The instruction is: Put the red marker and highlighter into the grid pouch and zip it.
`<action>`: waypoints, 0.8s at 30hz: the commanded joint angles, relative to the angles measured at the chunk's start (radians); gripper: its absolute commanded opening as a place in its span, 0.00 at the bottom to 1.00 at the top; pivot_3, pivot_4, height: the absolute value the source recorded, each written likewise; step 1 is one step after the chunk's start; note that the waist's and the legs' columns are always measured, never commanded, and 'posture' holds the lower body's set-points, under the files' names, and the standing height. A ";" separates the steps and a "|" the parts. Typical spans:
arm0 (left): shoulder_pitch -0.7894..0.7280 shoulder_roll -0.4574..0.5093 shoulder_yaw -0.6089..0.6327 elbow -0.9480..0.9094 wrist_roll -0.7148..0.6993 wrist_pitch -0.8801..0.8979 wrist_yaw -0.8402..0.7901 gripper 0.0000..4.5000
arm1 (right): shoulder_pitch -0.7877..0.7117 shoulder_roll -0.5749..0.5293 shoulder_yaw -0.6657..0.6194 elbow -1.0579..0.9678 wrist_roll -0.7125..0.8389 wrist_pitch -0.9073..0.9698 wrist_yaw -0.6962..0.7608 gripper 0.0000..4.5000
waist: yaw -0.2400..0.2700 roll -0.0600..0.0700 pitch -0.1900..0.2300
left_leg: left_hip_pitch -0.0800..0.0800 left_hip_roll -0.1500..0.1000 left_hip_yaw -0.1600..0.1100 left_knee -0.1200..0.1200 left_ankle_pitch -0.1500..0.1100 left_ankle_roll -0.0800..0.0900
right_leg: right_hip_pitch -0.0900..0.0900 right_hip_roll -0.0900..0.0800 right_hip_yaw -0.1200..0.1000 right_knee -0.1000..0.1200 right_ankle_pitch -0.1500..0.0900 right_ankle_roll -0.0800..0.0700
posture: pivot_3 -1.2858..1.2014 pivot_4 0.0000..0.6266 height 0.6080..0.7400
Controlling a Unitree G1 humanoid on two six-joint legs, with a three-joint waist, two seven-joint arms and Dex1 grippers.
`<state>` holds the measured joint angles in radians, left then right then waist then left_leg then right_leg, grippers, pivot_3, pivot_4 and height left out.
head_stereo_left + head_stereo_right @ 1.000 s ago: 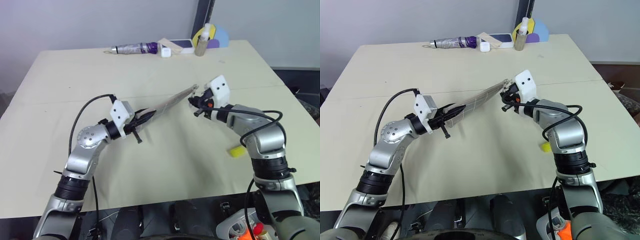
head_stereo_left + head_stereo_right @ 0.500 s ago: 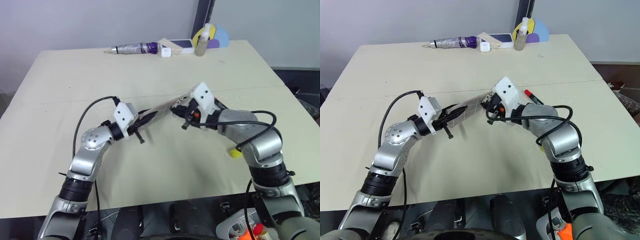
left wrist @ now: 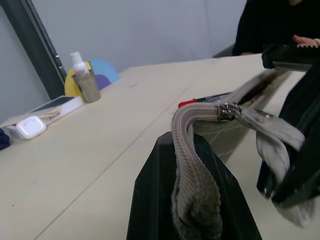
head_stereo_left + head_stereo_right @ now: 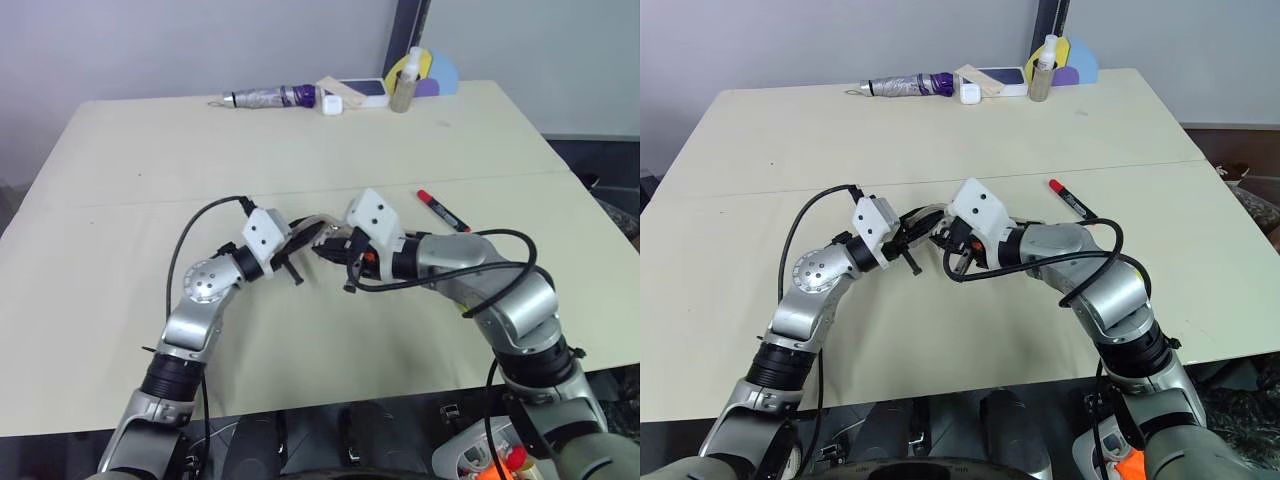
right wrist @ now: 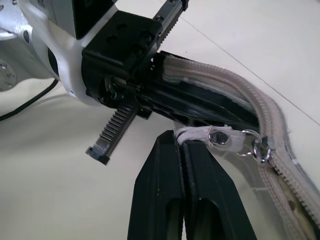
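The grid pouch [image 4: 318, 222] hangs bunched above the table's middle, its zipper edge [image 3: 192, 165] arched between my two grippers. My left gripper [image 4: 300, 238] is shut on one end of that edge. Close beside it, my right gripper [image 4: 325, 248] is shut on the white pull tab [image 5: 220, 137] of the silver slider. The red marker [image 4: 440, 210] lies on the table just beyond my right forearm. The highlighter is hidden behind my right arm.
Along the far edge lie a silver-and-purple tube [image 4: 265, 97], a white earbud case [image 4: 331, 103], a flat box [image 4: 360, 92], a small bottle [image 4: 403, 85] and a coloured fan shape [image 4: 435, 72]. A person in dark clothing [image 3: 280, 25] is beyond the table.
My right gripper has travelled left along the pouch to the left gripper, drawing the pull tab with it. The pouch, stretched before, now bunches. The red marker has come into view.
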<state>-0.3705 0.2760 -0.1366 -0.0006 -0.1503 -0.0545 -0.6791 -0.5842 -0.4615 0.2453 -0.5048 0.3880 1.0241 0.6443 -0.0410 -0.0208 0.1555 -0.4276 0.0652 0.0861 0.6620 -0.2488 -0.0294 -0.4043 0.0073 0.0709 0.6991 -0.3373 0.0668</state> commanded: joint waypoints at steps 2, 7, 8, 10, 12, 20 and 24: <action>-0.017 -0.013 -0.009 -0.015 -0.002 -0.003 0.004 0.00 | -0.022 0.007 0.020 -0.076 0.020 -0.009 -0.001 0.02 | -0.001 0.000 0.000 | 0.000 0.000 0.000 0.000 0.000 0.000 | 0.000 0.000 0.000 0.000 0.000 0.000 | 0.52 0.24 1.00; 0.007 0.000 -0.012 -0.044 -0.031 0.022 -0.029 0.00 | -0.024 -0.033 -0.005 -0.045 -0.010 -0.010 -0.022 0.02 | 0.000 0.000 0.000 | 0.000 0.000 0.000 0.000 0.000 0.000 | 0.000 0.000 0.000 0.000 0.000 0.000 | 0.52 0.24 1.00; 0.010 0.002 -0.012 -0.049 -0.036 0.026 -0.035 0.00 | -0.023 -0.040 -0.008 -0.042 -0.011 -0.010 -0.022 0.02 | 0.000 0.000 0.000 | 0.000 0.000 0.000 0.000 0.000 0.000 | 0.000 0.000 0.000 0.000 0.000 0.000 | 0.52 0.24 1.00; 0.015 0.008 -0.013 -0.058 -0.043 0.039 -0.048 0.00 | -0.022 -0.063 -0.017 -0.033 -0.013 -0.012 -0.017 0.02 | -0.001 0.000 0.000 | 0.000 0.000 0.000 0.000 0.000 0.000 | 0.000 0.000 0.000 0.000 0.000 0.000 | 0.52 0.24 1.00; 0.020 0.013 -0.017 -0.069 -0.052 0.053 -0.065 0.00 | -0.022 -0.088 -0.022 -0.023 -0.017 -0.010 -0.013 0.02 | -0.001 0.000 0.000 | 0.000 0.000 0.000 0.000 0.000 0.000 | 0.000 0.000 0.000 0.000 0.000 0.000 | 0.52 0.24 1.00; 0.009 0.015 -0.058 -0.067 -0.015 0.055 -0.072 0.00 | -0.027 -0.124 0.005 -0.029 -0.020 -0.011 0.001 0.02 | -0.001 0.000 0.000 | 0.000 0.000 0.000 0.000 0.000 0.000 | 0.000 0.000 0.000 0.000 0.000 0.000 | 0.52 0.24 1.00; 0.005 -0.002 -0.076 -0.055 0.011 0.047 -0.050 0.00 | -0.033 -0.111 0.018 -0.041 -0.017 -0.003 -0.004 0.02 | -0.001 0.000 0.000 | 0.000 0.000 0.000 0.000 0.000 0.000 | 0.000 0.000 0.000 0.000 0.000 0.000 | 0.52 0.24 1.00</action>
<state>-0.3551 0.2867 -0.1930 -0.0407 -0.1502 0.0100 -0.7386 -0.5869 -0.5809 0.2624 -0.5045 0.3660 1.0268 0.6416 -0.0417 -0.0208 0.1555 -0.4276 0.0652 0.0859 0.6619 -0.2488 -0.0293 -0.4041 0.0073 0.0709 0.6987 -0.3374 0.0668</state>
